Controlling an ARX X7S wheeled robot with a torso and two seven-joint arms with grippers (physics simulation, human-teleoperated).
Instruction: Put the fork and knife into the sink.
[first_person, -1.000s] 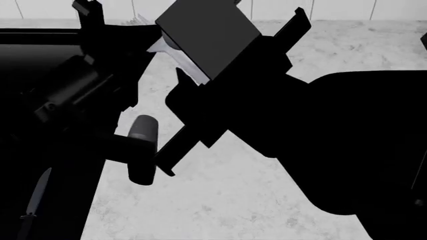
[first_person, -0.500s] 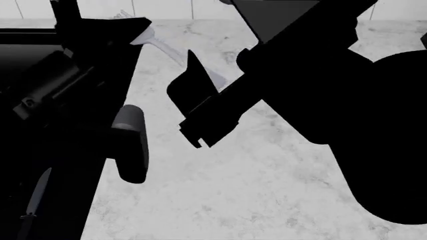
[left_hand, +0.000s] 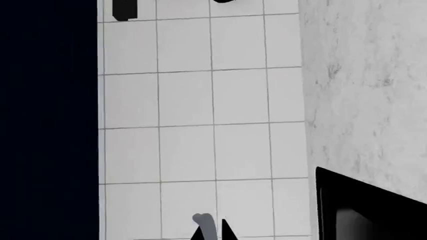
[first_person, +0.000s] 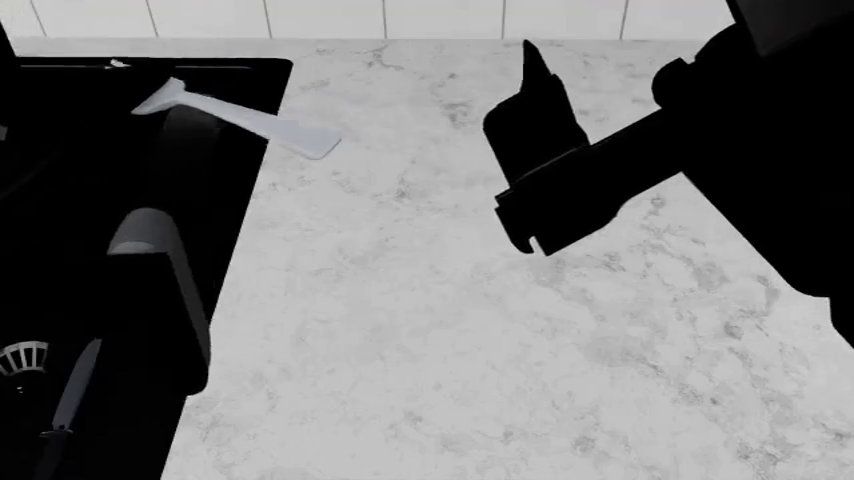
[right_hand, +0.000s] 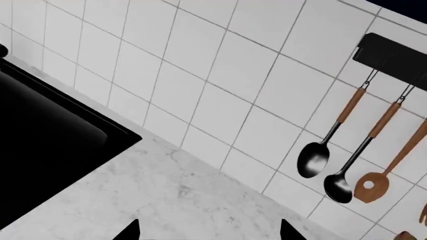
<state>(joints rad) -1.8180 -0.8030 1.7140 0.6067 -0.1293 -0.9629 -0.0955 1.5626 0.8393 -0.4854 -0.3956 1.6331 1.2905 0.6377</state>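
Right end effector (first_person: 531, 150) above unlettered counter (first_person: 467, 350)

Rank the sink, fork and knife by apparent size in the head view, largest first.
1. sink, by far the largest, though cut off by the frame.
2. fork.
3. knife, about fork length and partly cropped, so the last two are uncertain.

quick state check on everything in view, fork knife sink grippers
fork: in the air above the sink's right rim, tines over the basin, handle end over the counter, held by the left gripper
knife: lying in the sink, near the drain strainer
sink: holds the knife, fork not in yet
right gripper: open, empty, above the counter
left gripper: holding the fork
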